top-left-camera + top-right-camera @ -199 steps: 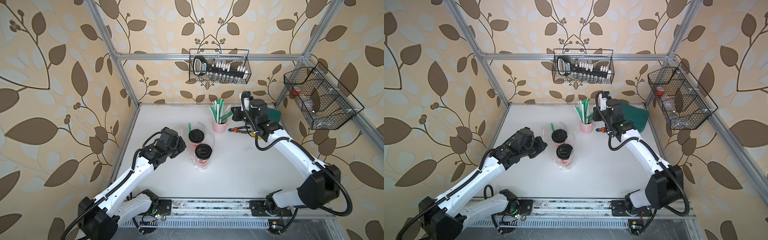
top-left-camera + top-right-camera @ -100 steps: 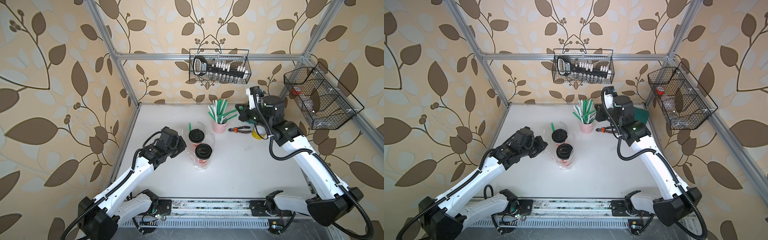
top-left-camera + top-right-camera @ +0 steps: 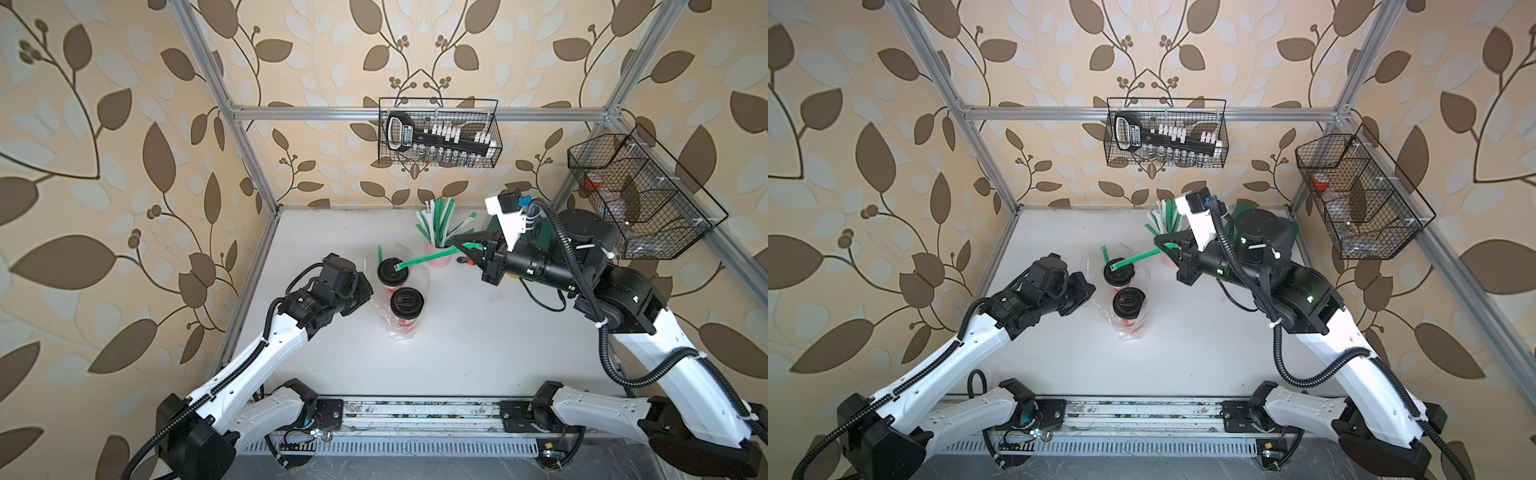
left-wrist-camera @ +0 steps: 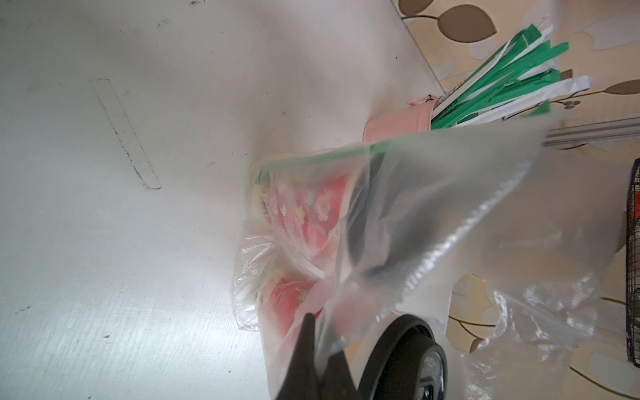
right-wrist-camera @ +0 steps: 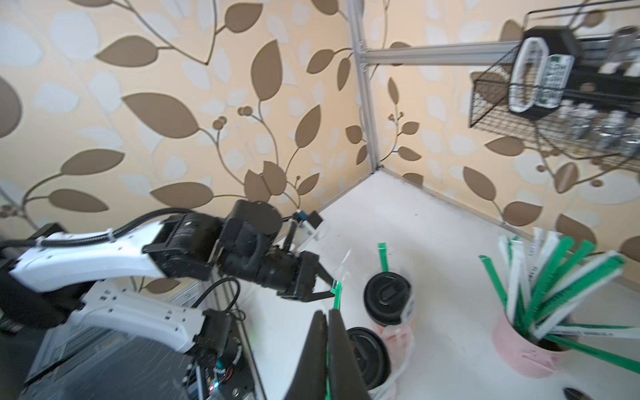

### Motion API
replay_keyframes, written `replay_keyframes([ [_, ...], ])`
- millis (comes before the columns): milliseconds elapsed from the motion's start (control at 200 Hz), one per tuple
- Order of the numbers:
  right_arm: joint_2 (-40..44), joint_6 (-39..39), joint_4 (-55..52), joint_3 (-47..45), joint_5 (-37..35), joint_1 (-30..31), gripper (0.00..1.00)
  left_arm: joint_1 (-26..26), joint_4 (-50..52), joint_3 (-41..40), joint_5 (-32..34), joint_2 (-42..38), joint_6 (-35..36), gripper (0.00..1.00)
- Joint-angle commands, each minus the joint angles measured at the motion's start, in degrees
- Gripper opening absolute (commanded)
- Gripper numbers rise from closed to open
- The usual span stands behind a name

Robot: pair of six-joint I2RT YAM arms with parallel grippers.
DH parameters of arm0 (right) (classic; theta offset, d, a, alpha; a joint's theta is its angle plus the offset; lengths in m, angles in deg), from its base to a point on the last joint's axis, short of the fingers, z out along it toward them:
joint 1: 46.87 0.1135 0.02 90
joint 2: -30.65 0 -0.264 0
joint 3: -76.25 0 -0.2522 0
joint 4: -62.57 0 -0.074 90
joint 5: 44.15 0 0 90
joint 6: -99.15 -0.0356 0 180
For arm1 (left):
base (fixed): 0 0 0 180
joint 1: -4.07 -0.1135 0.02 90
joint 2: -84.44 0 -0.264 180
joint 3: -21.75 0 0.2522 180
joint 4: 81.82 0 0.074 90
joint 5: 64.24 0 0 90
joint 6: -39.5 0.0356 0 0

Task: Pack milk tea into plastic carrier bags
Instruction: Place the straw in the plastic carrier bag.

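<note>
Two milk tea cups (image 3: pixel 392 270) (image 3: pixel 406 300), red with black domed lids, stand one behind the other mid-table inside the clear plastic carrier bag (image 3: pixel 399 328). Both top views show them, the far cup (image 3: pixel 1119 272) and the near one (image 3: pixel 1128 300). My left gripper (image 3: pixel 365 291) is shut on the bag's edge (image 4: pixel 433 207) beside the cups; its fingertips (image 4: pixel 313 329) pinch the film. My right gripper (image 3: pixel 457 241) is shut on a green straw (image 3: pixel 432 257), whose free end lies over the far cup's lid. A second green straw (image 3: pixel 379 253) stands in the bag.
A pink cup (image 3: pixel 440 257) of green-white straws stands behind the bag, under my right arm. Pliers (image 3: pixel 463 261) and a green case (image 3: pixel 493 226) lie at the back right. Wire baskets hang on the back wall (image 3: pixel 438 133) and the right wall (image 3: pixel 640 199).
My right arm has lifted away from the pink cup with a green straw and swung it left over the far cup. The left arm has not moved.
</note>
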Motion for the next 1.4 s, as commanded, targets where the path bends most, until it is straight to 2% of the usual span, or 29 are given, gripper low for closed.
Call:
replay_keyframes([
  [0,-2.34,0.97,-5.26,0.91,-1.02,4.4,0.0,-0.54,-0.88,0.17,-0.32,-0.73,-0.27,0.0],
  [150,-5.87,2.32,-11.67,2.71,-3.07,8.64,0.0,-0.54,-0.66,0.39,-0.26,-1.01,-0.22,0.0],
  [240,-6.47,2.58,-12.98,2.59,-2.03,8.84,0.0,-0.54,-0.64,0.47,-0.22,-1.26,-0.23,0.0],
  [465,-8.44,3.72,-15.58,2.15,-7.07,9.42,0.0,-0.54,-0.65,0.75,-0.4,-1.55,-0.12,0.0],
  [925,-10.26,5.65,-12.88,-0.23,-10.93,10.5,0.0,-0.56,-1.37,0.74,-1.19,-1.1,-0.49,0.0],
  [1055,-10.09,9.29,-10.92,-2.48,-11.08,11.51,0.0,-0.59,-1.56,0.65,-1.19,-0.97,-0.99,0.0],
  [1175,-10.94,10.11,-10.4,-3.95,-14.48,11.59,0.0,-0.59,-1.59,0.65,-1.26,-0.84,-0.93,0.0],
  [1395,-10.35,11.45,-6.8,-7.04,-13.86,12.61,0.0,-0.55,-1.24,0.65,-1.1,-0.93,-0.86,0.0],
])
